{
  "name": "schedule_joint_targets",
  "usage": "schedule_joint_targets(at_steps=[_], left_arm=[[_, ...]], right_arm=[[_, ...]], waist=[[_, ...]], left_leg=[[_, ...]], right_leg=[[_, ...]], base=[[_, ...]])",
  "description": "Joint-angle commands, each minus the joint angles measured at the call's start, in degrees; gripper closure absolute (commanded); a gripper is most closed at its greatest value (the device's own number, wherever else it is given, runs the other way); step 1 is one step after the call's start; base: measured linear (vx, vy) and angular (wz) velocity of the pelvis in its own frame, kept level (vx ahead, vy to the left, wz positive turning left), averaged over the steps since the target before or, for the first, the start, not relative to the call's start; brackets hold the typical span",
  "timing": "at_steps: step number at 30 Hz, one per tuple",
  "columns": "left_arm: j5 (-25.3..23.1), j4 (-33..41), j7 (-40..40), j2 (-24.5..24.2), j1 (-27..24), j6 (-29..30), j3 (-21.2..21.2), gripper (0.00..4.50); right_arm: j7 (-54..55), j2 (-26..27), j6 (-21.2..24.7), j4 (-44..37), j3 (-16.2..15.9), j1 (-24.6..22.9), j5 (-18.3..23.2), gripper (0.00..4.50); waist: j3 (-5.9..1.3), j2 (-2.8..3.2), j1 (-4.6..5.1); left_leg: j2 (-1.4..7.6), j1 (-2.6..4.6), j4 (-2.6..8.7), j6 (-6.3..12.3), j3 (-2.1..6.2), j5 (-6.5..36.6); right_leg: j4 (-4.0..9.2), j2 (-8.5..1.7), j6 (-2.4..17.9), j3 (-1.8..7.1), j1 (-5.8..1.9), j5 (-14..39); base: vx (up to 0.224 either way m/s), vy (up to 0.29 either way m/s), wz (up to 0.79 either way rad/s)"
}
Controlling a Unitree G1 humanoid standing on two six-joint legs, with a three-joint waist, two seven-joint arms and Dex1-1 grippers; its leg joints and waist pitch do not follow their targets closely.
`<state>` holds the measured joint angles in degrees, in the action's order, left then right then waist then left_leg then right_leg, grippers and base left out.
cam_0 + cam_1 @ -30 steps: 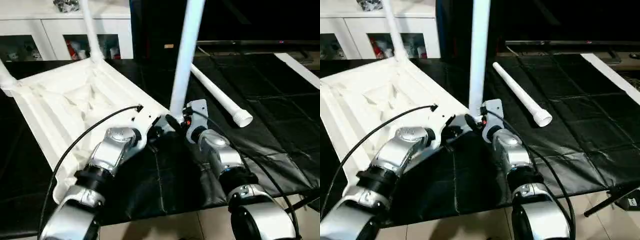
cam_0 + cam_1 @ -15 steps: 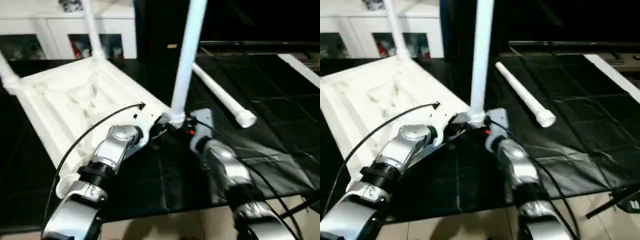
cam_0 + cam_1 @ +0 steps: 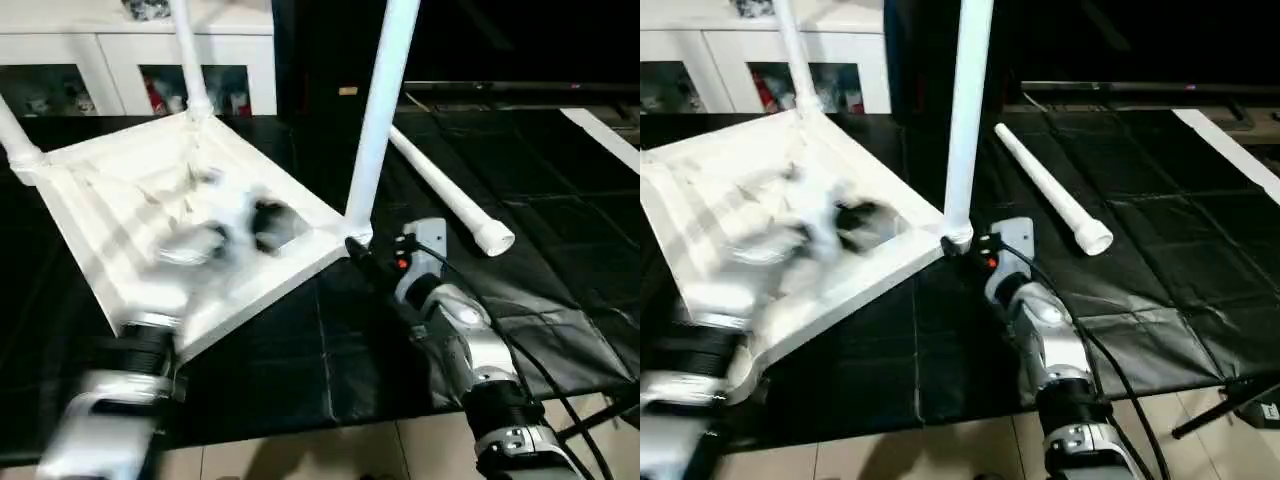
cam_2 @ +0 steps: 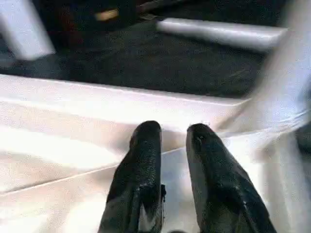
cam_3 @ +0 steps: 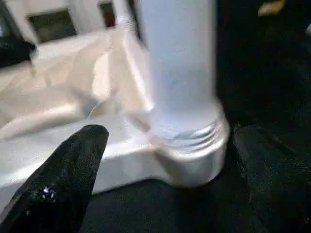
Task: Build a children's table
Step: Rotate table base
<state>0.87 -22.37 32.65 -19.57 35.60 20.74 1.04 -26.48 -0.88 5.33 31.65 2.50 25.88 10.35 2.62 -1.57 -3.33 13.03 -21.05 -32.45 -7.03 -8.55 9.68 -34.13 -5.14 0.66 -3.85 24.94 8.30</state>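
Table leg [image 5: 180,73] stands between right tool's [image 5: 160,160] wide-spread fingers, untouched.

We see a white cabinet [image 3: 130,60] with glass doors at the upper left, small items blurred behind the glass. A black mat [image 3: 560,220] covers the table, and pale tiles [image 3: 330,455] show along the bottom edge.
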Motion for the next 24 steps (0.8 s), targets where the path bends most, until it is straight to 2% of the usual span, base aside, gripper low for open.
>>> schedule_joint_targets(at_steps=[1, 2, 3, 4, 5, 7, 8, 9, 11, 12, 13, 16, 18, 19, 21, 24], left_arm=[[-2.5, 2.0, -0.4, -1.3, -0.1, 0.7, -0.8, 3.50], [-3.9, 3.9, -0.9, -4.2, -0.9, 3.0, -0.3, 3.50], [-5.9, 5.5, -1.1, -7.2, -1.8, 4.6, -0.3, 3.50], [-7.3, 6.9, -1.3, -9.7, -2.7, 6.4, -0.3, 3.67], [-9.2, 8.6, -1.6, -13.3, -4.1, 8.6, -0.2, 3.85], [-10.8, 10.1, -2.0, -17.0, -5.6, 11.4, 0.6, 3.85], [-10.8, 10.1, -2.0, -17.0, -5.6, 11.4, 0.6, 3.85], [-13.5, 10.1, -2.0, -20.8, -7.1, 12.5, 0.3, 3.93], [-16.1, 9.9, -2.1, -24.1, -8.4, 13.4, -0.3, 4.25], [-17.0, 9.8, -2.2, -25.1, -8.9, 13.7, -0.6, 4.26], [-17.5, 9.8, -2.0, -25.8, -9.4, 14.1, -0.8, 4.22], [-17.1, 9.2, 0.4, -27.6, -11.8, 14.8, -2.1, 4.39], [-16.5, 9.0, 1.8, -27.7, -13.0, 14.8, -3.4, 4.39], [-14.9, 9.8, 3.1, -26.7, -13.9, 15.1, -4.0, 4.39], [-14.6, 10.0, 4.0, -26.6, -14.2, 14.5, -4.6, 4.39], [-14.0, 10.5, 6.3, -25.7, -14.6, 12.8, -6.1, 4.39]], right_arm=[[-0.8, -0.1, 3.3, -1.3, -0.6, -0.2, -0.1, 0.00], [-1.4, -0.6, 5.3, -1.2, -2.3, -0.2, -1.4, 0.00], [-2.0, -0.6, 5.6, -0.8, -3.1, 0.0, -1.9, 0.00], [-2.2, -0.5, 5.6, -0.4, -3.6, 0.2, -2.0, 0.00], [-2.7, -0.5, 5.6, 0.2, -4.4, 0.5, -2.3, 0.00], [-2.8, -0.8, 5.0, 1.1, -5.9, 0.8, -3.9, 0.00], [-2.8, -0.8, 5.0, 1.1, -5.9, 0.8, -3.9, 0.00], [-3.0, -0.8, 5.4, 1.6, -6.7, 1.0, -4.6, 0.00], [-3.2, -0.7, 6.7, 1.5, -7.2, 1.1, -4.6, 0.00], [-3.2, -0.7, 7.6, 1.2, -7.3, 1.0, -4.5, 0.00], [-3.2, -0.7, 7.9, 1.2, -7.6, 1.1, -4.6, 0.00], [-3.3, -0.6, 8.0, 2.1, -8.2, 1.9, -5.1, 0.00], [-3.2, -0.3, 7.6, 3.2, -8.5, 2.6, -5.4, 0.00], [-2.8, 0.2, 6.7, 5.1, -8.7, 3.8, -5.9, 0.00], [-2.7, 0.4, 6.5, 6.0, -8.8, 4.4, -6.0, 0.00], [-1.9, 0.9, 5.6, 9.0, -9.1, 6.2, -6.7, 0.00]], waist=[[-3.96, 0.37, -0.16], [-3.97, 0.52, -0.35], [-4.01, 0.39, -0.27], [-3.81, 0.18, 0.00], [-3.88, 0.38, -0.13], [-3.63, 0.62, 0.33], [-3.61, 0.68, 0.25], [-3.57, 0.27, 0.19], [-3.47, 0.23, 0.05], [-3.44, 0.52, 0.00], [-3.52, 0.46, -0.15], [-3.45, 0.40, -0.37], [-3.46, 0.27, -0.35], [-3.50, 0.56, -0.39], [-3.50, 0.39, -0.45], [-3.30, 0.31, -0.39]], left_leg=[[-0.79, 0.17, 3.27, 2.44, -1.49, 9.5], [-0.76, 0.35, 3.25, 2.04, -1.50, 9.4], [-0.63, 0.25, 3.30, 1.98, -1.41, 9.3], [-0.84, -0.04, 3.46, 1.78, -1.48, 9.9], [-0.67, 0.15, 3.45, 1.36, -1.33, 10.2], [-0.77, 0.33, 3.44, 0.80, -1.45, 11.2], [-0.69, 0.45, 3.46, 0.55, -1.42, 11.6], [-0.77, 0.43, 3.46, 0.36, -1.50, 11.8], [-0.76, 0.41, 3.63, 0.31, -1.41, 12.7], [-0.65, 0.61, 3.76, -0.16, -1.26, 13.6], [-0.56, 1.03, 3.62, -0.49, -1.32, 13.6], [-0.67, 0.79, 3.76, -1.00, -1.22, 13.9], [-0.71, 0.78, 3.81, -1.25, -1.18, 15.1], [-0.72, 0.77, 3.77, -1.52, -1.16, 15.6], [-0.75, 0.79, 3.73, -1.74, -1.18, 16.5], [-0.88, 0.69, 3.80, -1.76, -1.04, 18.1]], right_leg=[[3.05, -1.22, 9.6, 1.51, -4.13, 10.4], [2.82, -1.19, 10.3, 1.53, -4.09, 9.4], [2.66, -1.27, 10.4, 1.52, -4.20, 8.9], [2.84, -1.14, 9.7, 1.46, -4.25, 10.1], [2.70, -1.42, 9.6, 1.46, -4.27, 10.7], [2.94, -1.21, 9.4, 1.61, -3.81, 12.2], [2.92, -1.25, 9.5, 1.60, -3.77, 12.5], [3.07, -1.21, 9.5, 1.65, -3.77, 13.1], [2.98, -1.17, 9.1, 1.67, -3.63, 14.0], [3.04, -1.24, 8.9, 1.70, -3.53, 14.7], [2.97, -1.18, 9.5, 1.78, -3.23, 12.7], [2.62, -1.18, 10.1, 1.76, -3.41, 11.0], [2.70, -1.29, 10.3, 1.80, -3.36, 11.8], [2.69, -1.40, 10.5, 1.87, -3.30, 11.8], [2.79, -1.39, 10.7, 1.87, -3.36, 12.3], [3.06, -1.50, 9.9, 1.90, -3.33, 15.9]], base=[[0.000, 0.000, 0.00], [0.000, 0.000, 0.00], [0.000, 0.000, 0.00], [0.000, 0.000, 0.00], [0.000, 0.000, 0.00], [0.000, 0.000, 0.00], [0.000, 0.000, 0.00], [0.000, 0.000, 0.00], [0.000, 0.000, 0.00], [0.000, 0.000, 0.00], [0.000, 0.000, 0.00], [0.000, 0.000, 0.00], [0.000, 0.000, 0.00], [0.000, 0.000, 0.00], [0.000, 0.000, 0.00], [0.000, 0.000, 0.00]])
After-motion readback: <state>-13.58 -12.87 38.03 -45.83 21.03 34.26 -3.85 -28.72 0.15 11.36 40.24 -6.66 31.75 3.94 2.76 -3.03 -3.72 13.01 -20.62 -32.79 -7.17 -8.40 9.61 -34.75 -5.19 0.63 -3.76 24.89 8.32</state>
